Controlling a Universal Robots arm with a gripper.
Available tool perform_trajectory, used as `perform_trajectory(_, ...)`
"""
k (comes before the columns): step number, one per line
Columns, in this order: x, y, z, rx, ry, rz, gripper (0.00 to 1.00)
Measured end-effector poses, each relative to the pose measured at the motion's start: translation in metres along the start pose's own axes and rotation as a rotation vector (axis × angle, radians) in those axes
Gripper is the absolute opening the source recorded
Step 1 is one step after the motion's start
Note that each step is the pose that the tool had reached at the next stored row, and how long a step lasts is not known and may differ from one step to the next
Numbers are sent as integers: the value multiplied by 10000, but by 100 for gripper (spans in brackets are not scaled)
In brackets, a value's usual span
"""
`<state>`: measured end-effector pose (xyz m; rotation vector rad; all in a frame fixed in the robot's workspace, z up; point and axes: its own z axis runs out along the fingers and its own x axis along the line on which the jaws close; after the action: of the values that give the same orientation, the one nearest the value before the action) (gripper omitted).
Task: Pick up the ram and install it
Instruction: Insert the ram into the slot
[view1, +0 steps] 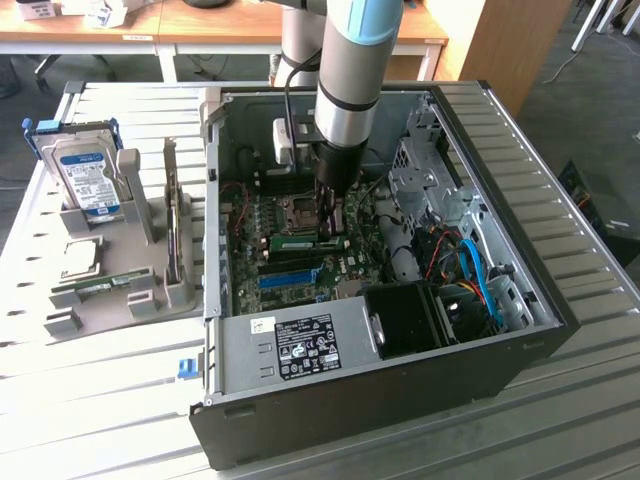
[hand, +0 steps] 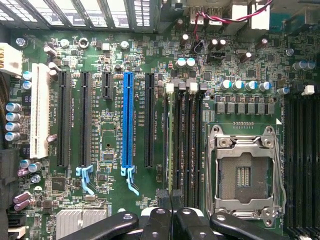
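Note:
The ram (view1: 293, 241) is a thin green stick standing on edge over the black memory slots of the motherboard (view1: 250, 270), inside the open computer case. My gripper (view1: 330, 228) reaches straight down into the case and is shut on the ram's top edge. In the wrist view the ram (hand: 172, 150) appears edge-on as a narrow line along the memory slots (hand: 187, 145), running up from between my black fingertips (hand: 162, 196); the gripper (hand: 171, 197) pinches it. Whether the ram sits fully in its slot cannot be told.
A blue expansion slot (hand: 128, 120) and the open CPU socket (hand: 245, 170) flank the memory slots. A black fan unit (view1: 405, 318) and cables (view1: 470, 270) crowd the case. Outside, a grey holder (view1: 130, 290) carries a hard drive (view1: 85, 175) and another green stick (view1: 95, 288).

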<state>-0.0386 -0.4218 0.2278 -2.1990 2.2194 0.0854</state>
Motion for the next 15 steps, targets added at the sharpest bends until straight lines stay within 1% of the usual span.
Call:
perform_trajectory(8, -2, 2, -50, -1, -2, 0, 12)
perform_trajectory(15, -7, 4, -129, 0, -5, 0, 12)
